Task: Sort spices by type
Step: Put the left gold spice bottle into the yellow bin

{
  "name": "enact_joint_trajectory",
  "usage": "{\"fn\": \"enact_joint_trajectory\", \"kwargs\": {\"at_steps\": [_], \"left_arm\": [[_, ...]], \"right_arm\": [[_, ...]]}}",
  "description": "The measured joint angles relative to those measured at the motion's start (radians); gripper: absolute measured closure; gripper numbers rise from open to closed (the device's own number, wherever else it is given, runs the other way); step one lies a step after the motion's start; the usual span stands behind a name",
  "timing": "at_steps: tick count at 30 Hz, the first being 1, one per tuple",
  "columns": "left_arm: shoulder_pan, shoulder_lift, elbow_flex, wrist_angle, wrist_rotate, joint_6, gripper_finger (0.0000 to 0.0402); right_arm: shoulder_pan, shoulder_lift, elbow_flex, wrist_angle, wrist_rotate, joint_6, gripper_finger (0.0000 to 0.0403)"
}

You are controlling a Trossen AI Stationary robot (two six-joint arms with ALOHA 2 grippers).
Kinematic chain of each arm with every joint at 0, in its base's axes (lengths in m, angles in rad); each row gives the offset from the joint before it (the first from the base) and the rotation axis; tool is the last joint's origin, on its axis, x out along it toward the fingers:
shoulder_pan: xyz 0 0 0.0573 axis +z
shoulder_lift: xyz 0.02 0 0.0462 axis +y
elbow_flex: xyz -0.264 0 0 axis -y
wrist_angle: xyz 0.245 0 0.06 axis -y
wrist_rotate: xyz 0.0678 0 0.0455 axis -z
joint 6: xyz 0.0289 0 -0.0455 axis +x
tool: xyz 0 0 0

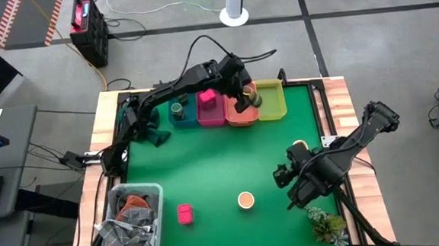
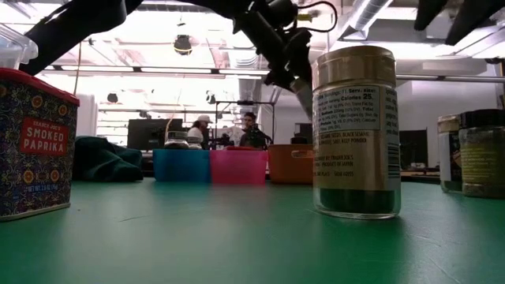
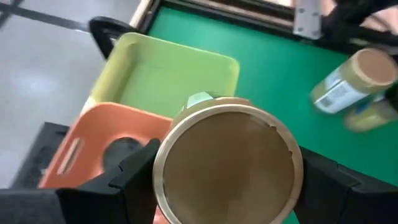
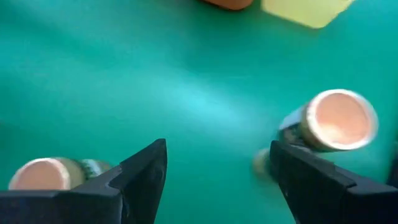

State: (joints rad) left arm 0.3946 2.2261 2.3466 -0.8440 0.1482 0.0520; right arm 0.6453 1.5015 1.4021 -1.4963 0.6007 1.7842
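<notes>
A grey floor crossed by dark seams surrounded the green desk. At about eleven o'clock from the desk sat a black box with cables, and at twelve o'clock a white round stand base. Beyond the desk, bright ceiling lights lit a workroom where two people sat.

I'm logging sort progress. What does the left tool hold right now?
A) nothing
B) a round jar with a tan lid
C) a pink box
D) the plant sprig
B: the left tool grips a round tan-lidded jar on both sides, above the orange bin and yellow bin.
</notes>
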Motion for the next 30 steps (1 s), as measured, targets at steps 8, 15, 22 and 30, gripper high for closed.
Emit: {"fn": "enact_joint_trajectory", "kwargs": {"at_steps": [8,15,22,30], "left_arm": [[0.000,-0.025,0.007,-0.110,0.117,-0.034,0.0127],[0.014,-0.105,0.008,-0.184,0.117,-0.030,0.0127],[0.040,-0.161,0.008,-0.263,0.118,-0.039,0.0127],[0.026,-0.198,0.008,-0.349,0.118,-0.052,0.0127]], "right_arm": [[-0.074,-0.011,-0.023,-0.035,0.121,-0.042,0.0093],[-0.227,-0.029,-0.090,0.156,0.166,-0.278,0.0092],[-0.355,-0.110,-0.091,0.373,0.280,-0.675,0.0091],[-0.485,-0.135,-0.091,0.754,0.251,-1.296,0.0091]]}}
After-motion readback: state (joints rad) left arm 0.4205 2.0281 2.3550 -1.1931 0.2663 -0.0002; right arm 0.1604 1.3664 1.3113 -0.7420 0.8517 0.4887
